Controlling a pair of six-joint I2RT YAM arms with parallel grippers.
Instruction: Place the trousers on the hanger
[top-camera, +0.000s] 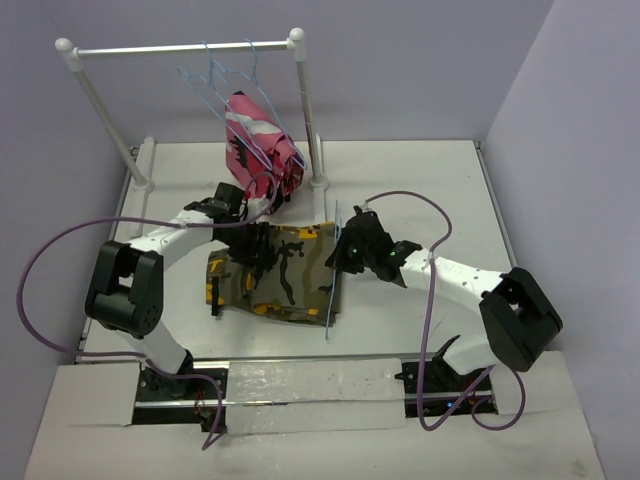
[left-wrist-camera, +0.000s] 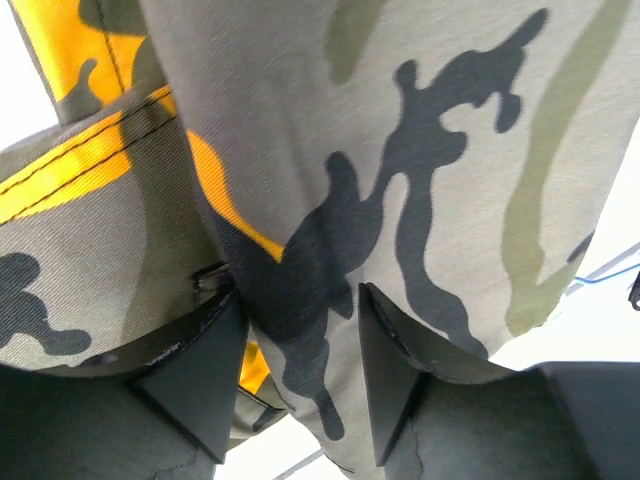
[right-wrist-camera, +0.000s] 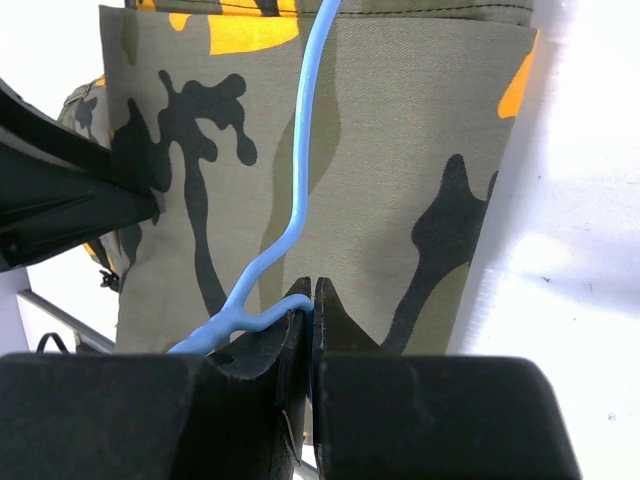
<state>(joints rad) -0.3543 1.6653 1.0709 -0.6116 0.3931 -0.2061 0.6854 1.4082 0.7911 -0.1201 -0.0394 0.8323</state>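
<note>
We record the trousers (top-camera: 275, 272) spread on the table (top-camera: 420, 180). At their right edge the right gripper (right-wrist-camera: 313, 300) is clamped tight on the hanger (right-wrist-camera: 298, 150), whose wire crosses the cloth. At their far left edge the left gripper (left-wrist-camera: 300, 330) is closing on a fold of them. Beyond the trousers stands the white rail stand (top-camera: 180, 47), bearing a pink garment (top-camera: 258, 140).

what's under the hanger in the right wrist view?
The trousers lie beneath the hanger, which the right gripper pinches. Whatever is under the cloth is covered; bare table shows only beside it.
</note>
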